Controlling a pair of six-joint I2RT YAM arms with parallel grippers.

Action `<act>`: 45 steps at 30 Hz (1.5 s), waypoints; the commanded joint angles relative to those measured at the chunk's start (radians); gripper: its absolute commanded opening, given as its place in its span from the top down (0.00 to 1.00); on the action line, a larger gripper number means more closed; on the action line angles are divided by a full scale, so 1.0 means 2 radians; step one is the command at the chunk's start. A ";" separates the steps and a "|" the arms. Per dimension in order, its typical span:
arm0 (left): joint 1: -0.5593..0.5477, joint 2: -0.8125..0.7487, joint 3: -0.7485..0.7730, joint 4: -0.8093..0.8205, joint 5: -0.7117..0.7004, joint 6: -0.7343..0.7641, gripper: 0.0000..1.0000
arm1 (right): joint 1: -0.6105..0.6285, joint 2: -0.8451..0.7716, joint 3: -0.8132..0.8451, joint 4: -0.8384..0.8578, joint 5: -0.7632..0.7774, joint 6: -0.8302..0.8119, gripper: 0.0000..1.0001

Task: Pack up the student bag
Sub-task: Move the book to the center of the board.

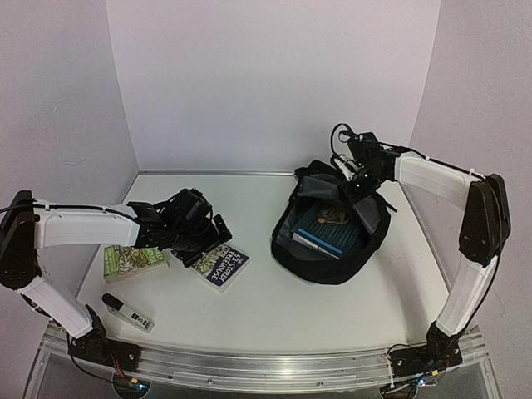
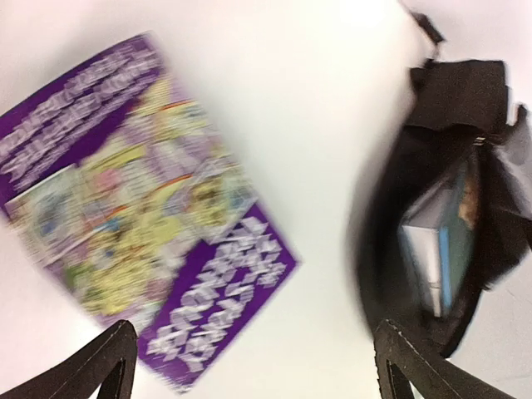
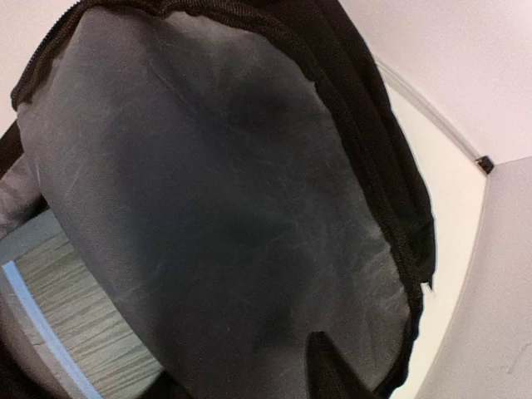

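The student bag (image 1: 332, 249), a black backpack, lies open right of the middle with a teal book (image 1: 328, 234) inside it. My right gripper (image 1: 356, 179) is at its far rim. In the right wrist view the bag's grey inner flap (image 3: 233, 191) fills the frame; one dark fingertip (image 3: 328, 366) shows against it, the jaws stand apart, and a book (image 3: 75, 328) shows at lower left. My left gripper (image 1: 206, 241) hovers open over a purple book (image 1: 223, 266). In the blurred left wrist view the purple book (image 2: 141, 208) lies ahead of the gripper (image 2: 253, 374), and the bag (image 2: 391, 216) is to the right.
A green book (image 1: 133, 259) lies on the table to the left of the purple one. A small black-and-white marker-like object (image 1: 127, 312) rests near the front left edge. White walls close in the table (image 1: 274, 316) at the back and on both sides.
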 commanded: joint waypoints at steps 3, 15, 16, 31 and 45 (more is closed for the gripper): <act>0.000 -0.082 -0.062 -0.065 -0.058 -0.074 0.00 | 0.010 -0.035 0.021 -0.040 -0.100 0.015 0.19; 0.072 -0.154 -0.144 -0.063 -0.091 -0.106 0.00 | 0.078 -0.050 0.031 -0.055 -0.173 0.041 0.02; 0.082 -0.158 -0.145 -0.062 -0.087 -0.099 0.00 | 0.082 -0.047 0.031 -0.056 -0.171 0.041 0.02; 0.149 -0.149 -0.168 -0.034 -0.056 -0.089 0.00 | 0.108 -0.032 0.019 -0.058 -0.200 0.043 0.02; 0.259 -0.196 -0.155 -0.143 -0.101 -0.098 0.00 | 0.112 -0.010 0.027 -0.058 -0.187 0.049 0.04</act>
